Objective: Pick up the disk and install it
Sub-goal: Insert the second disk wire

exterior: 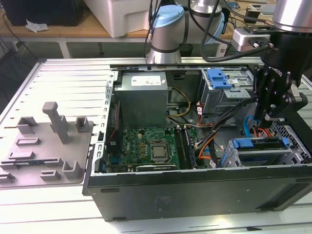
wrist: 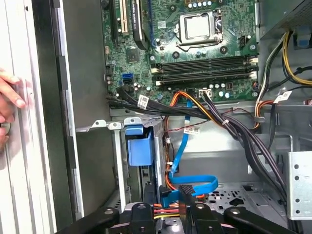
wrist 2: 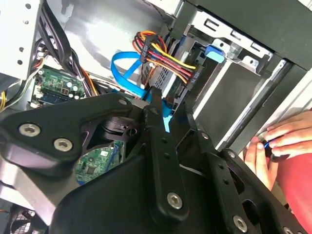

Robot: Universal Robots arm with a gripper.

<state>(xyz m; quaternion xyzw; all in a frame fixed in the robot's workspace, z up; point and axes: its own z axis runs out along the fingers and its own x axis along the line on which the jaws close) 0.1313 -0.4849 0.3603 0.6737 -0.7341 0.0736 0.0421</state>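
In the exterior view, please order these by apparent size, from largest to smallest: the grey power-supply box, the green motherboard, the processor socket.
1. Green motherboard, though cables and parts cover some of it.
2. Grey power-supply box, fairly close to the motherboard in apparent size.
3. Processor socket, clearly smallest.

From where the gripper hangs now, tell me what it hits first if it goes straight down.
Most likely the bundle of cables plugged in just under the gripper, the flat blue one and the red-yellow-black power leads, beside the drive cage. Depth is hard to judge.
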